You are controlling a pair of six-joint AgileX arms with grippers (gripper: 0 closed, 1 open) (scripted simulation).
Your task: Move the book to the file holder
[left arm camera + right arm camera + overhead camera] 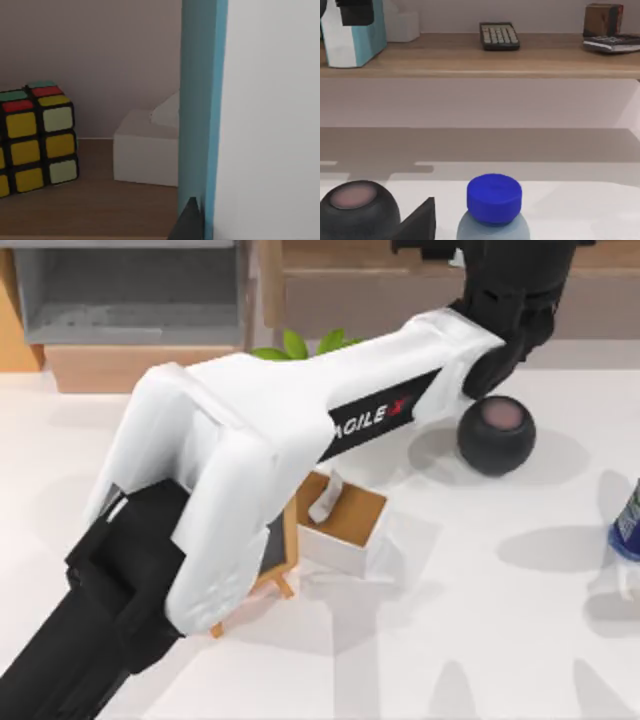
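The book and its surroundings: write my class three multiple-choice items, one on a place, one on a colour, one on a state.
1. Where is the book? A in the file holder; B at the wooden shelf; C flat on the table.
2. What colour is the container's cap? A red; B green; C blue.
3. How does the book sit? A upright; B lying flat; C lying open.
Key: 1 B, the right wrist view shows it at the shelf, the left gripper on it; 2 C, the cap is blue; 3 A, its cover stands vertical.
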